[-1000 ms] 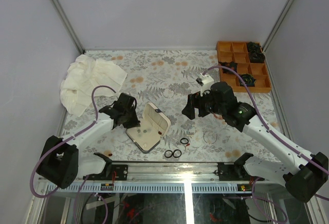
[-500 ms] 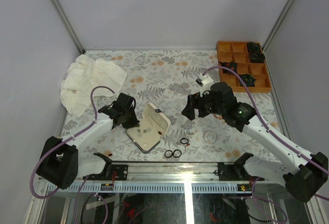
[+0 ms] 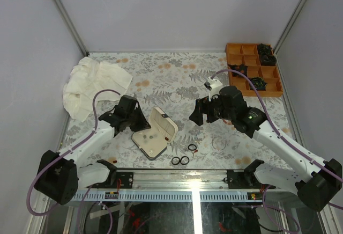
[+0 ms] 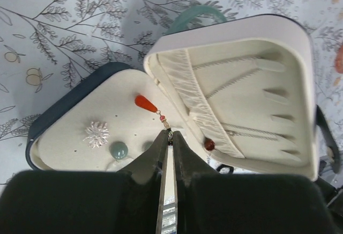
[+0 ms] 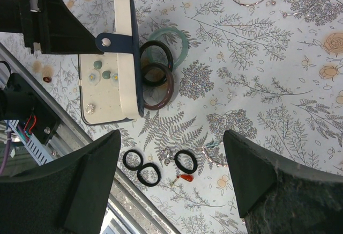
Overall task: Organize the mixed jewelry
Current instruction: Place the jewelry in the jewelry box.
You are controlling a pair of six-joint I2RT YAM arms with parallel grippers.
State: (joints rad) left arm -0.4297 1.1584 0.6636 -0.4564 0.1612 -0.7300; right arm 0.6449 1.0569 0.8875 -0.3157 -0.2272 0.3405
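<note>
Left arm (image 3: 91, 137) farther left, jaws shut

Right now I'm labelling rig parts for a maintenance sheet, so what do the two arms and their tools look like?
The left arm and right arm have white links, black joints and bulky black shoulder housings. A purple cable loops along each. The left tool and right tool have black wedge-shaped fingers. A small green light shows on the right arm's wrist.
</note>
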